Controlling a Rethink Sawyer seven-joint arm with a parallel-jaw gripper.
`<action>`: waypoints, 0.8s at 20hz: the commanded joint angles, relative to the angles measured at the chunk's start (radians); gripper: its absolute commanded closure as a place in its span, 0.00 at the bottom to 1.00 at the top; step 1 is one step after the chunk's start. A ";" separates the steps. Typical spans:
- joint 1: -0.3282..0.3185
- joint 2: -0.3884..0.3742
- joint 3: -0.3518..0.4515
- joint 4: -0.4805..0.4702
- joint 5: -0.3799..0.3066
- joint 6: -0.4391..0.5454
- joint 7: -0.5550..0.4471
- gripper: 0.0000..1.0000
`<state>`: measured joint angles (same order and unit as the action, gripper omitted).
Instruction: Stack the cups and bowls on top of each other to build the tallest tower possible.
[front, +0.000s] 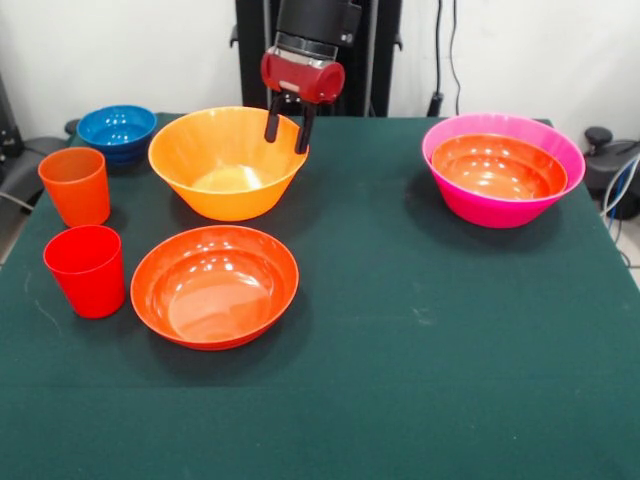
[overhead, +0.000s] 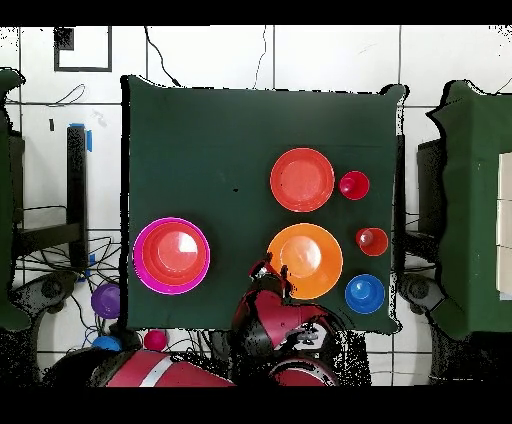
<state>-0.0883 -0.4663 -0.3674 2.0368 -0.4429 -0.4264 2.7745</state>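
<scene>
Currently tower (front: 503, 205) (glossy magenta bowl) nests 1 shallow red-orange bowl (front: 497, 168).

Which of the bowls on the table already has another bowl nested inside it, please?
The large pink bowl, standing apart from the others, holds a red-orange bowl. The yellow-orange bowl, the blue bowl and the other red-orange bowl are empty.

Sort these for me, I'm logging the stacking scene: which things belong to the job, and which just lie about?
Job: pink bowl holding a red-orange bowl; yellow-orange bowl; shallow red-orange bowl; blue bowl; orange cup; red cup; gripper.
Lying about: purple bowl off the table.
</scene>
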 joint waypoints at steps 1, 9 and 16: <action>0.020 0.088 0.064 -0.099 0.071 -0.032 0.039 0.00; 0.022 0.106 0.062 -0.111 0.073 -0.055 0.042 0.00; 0.033 0.071 0.051 -0.085 0.058 -0.032 0.042 0.00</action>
<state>-0.0836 -0.4058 -0.3806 2.0123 -0.4365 -0.4342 2.7745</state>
